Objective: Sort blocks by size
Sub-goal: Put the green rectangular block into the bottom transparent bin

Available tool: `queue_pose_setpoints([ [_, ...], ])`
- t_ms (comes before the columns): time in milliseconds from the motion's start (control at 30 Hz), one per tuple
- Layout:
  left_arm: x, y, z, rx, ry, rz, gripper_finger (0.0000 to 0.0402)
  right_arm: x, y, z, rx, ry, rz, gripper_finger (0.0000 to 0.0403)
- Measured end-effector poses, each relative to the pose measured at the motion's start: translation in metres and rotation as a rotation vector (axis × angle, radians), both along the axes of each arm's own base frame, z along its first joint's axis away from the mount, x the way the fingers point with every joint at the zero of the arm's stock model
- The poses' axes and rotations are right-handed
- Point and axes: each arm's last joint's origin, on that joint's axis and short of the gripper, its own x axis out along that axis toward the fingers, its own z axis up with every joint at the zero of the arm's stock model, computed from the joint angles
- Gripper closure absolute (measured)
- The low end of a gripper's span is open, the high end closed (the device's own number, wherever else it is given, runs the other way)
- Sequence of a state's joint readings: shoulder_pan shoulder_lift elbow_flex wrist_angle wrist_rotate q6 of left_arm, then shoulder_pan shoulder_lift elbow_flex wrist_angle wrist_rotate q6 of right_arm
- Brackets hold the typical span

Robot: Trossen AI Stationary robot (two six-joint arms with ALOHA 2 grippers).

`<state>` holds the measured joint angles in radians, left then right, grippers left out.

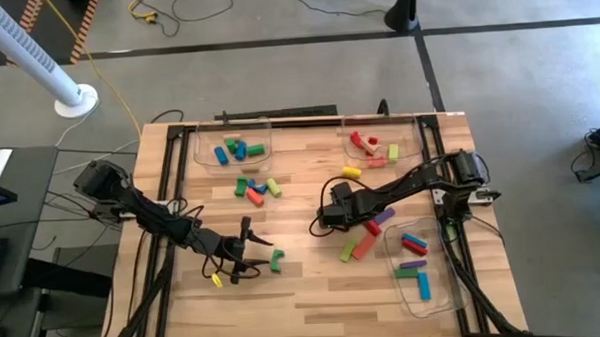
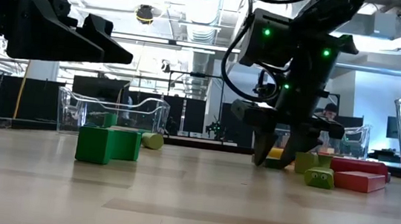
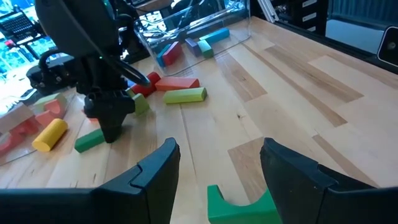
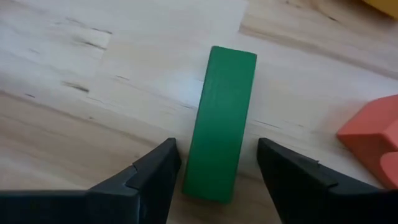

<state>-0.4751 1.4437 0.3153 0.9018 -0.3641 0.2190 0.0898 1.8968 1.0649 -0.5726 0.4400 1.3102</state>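
A green bar (image 4: 221,127) lies flat on the wooden table, seen also in the left wrist view (image 3: 89,140). My right gripper (image 4: 217,155) points steeply down over it, open, one finger on each side of the bar's near end and just clear of it; in the high view it (image 1: 322,223) is near the table's middle. My left gripper (image 1: 251,258) hovers open at the near left, above the table. A green notched block (image 3: 239,202) rests on the table just beyond its fingertips.
Three clear trays hold blocks: far left (image 1: 201,152), far right (image 1: 411,135), near right (image 1: 442,284). Loose blocks lie in a cluster at the middle far side (image 1: 256,187). A yellow cylinder (image 1: 351,172) and red and green bars (image 1: 358,249) lie close to my right gripper.
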Motion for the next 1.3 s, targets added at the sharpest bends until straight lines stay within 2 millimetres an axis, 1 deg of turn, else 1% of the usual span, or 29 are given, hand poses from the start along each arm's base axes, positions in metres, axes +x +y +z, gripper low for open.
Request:
queue_pose_setpoints([
  [100,0.000,0.000,0.000,-0.001,0.000,0.000,0.0188,0.000,0.000,0.000,-0.001,0.004,0.008,0.0153],
  [167,0.000,0.000,0.000,-0.002,0.000,0.000,0.0188,-0.001,0.001,0.001,-0.002,0.003,0.014,0.0168],
  [467,0.000,0.000,0.000,-0.002,0.000,0.000,0.0188,-0.001,0.005,0.001,-0.011,0.019,0.049,0.0273],
  [700,0.000,0.000,0.000,0.006,-0.005,-0.001,0.0189,0.002,0.018,0.005,-0.020,0.030,0.117,0.0275],
  [800,0.000,0.000,0.002,0.025,-0.026,0.001,0.0189,0.007,0.030,0.011,-0.009,0.021,0.182,0.0273],
  [933,0.001,0.000,0.006,0.104,-0.073,-0.009,0.0189,0.018,0.054,0.025,0.013,-0.043,0.279,0.0268],
  [1133,0.003,-0.001,0.013,0.232,-0.140,-0.028,0.0189,0.033,0.095,0.058,-0.011,-0.150,0.437,0.0272],
  [1200,0.006,-0.003,0.017,0.260,-0.158,-0.034,0.0189,0.037,0.109,0.070,-0.017,-0.196,0.501,0.0271],
  [1300,0.012,-0.007,0.025,0.296,-0.182,-0.089,0.0189,0.042,0.129,0.087,-0.022,-0.278,0.583,0.0270],
])
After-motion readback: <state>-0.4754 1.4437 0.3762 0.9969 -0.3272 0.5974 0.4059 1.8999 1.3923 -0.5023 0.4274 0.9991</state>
